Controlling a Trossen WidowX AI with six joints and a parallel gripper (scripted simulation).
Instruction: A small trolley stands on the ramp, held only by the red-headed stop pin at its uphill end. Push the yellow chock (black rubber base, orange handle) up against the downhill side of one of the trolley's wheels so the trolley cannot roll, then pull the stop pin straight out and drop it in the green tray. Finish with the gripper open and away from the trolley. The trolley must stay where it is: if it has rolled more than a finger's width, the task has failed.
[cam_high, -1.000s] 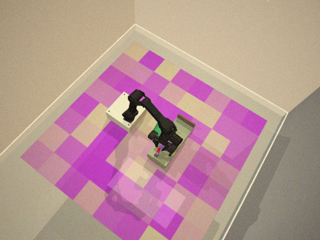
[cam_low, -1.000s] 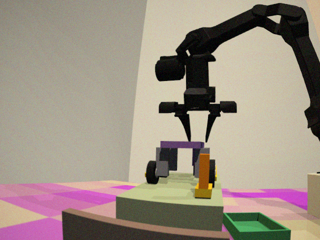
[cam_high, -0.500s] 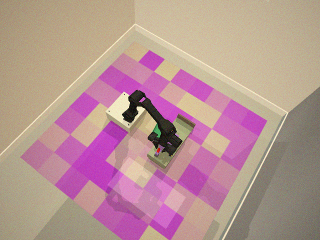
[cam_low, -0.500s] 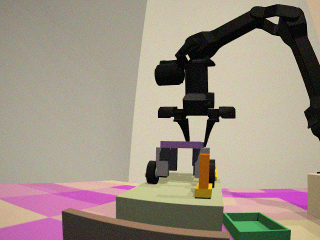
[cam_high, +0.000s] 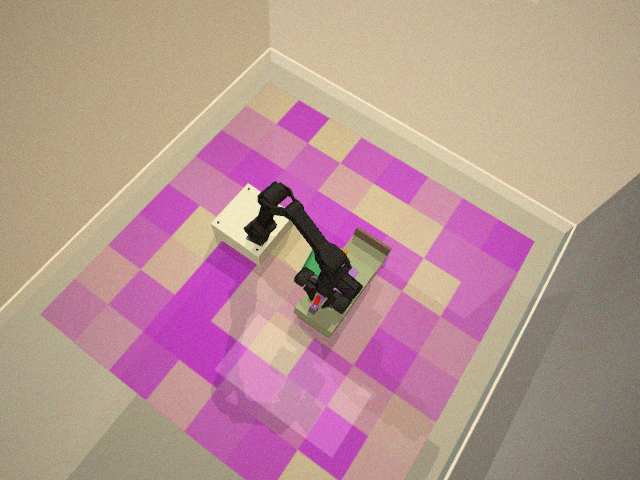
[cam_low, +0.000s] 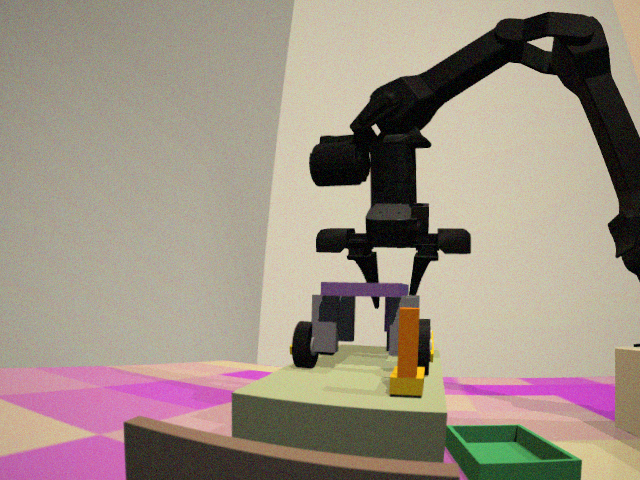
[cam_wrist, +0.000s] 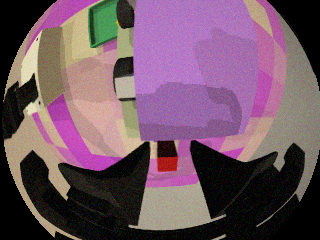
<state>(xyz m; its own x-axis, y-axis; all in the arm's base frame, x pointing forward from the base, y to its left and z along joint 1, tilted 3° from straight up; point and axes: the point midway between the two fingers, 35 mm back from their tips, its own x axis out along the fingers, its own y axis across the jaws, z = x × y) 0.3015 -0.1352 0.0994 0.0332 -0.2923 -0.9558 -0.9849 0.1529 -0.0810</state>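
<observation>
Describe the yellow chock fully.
The chock is a low yellow block with a tall orange handle standing upright from it. It rests on the pale green ramp, on the downhill side of the trolley's wheel. Whether they touch cannot be told. The black base is not visible. Nothing grips it.

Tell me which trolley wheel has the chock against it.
The wheel on the exterior view's right, behind the chock; the left wheel stands bare.
</observation>
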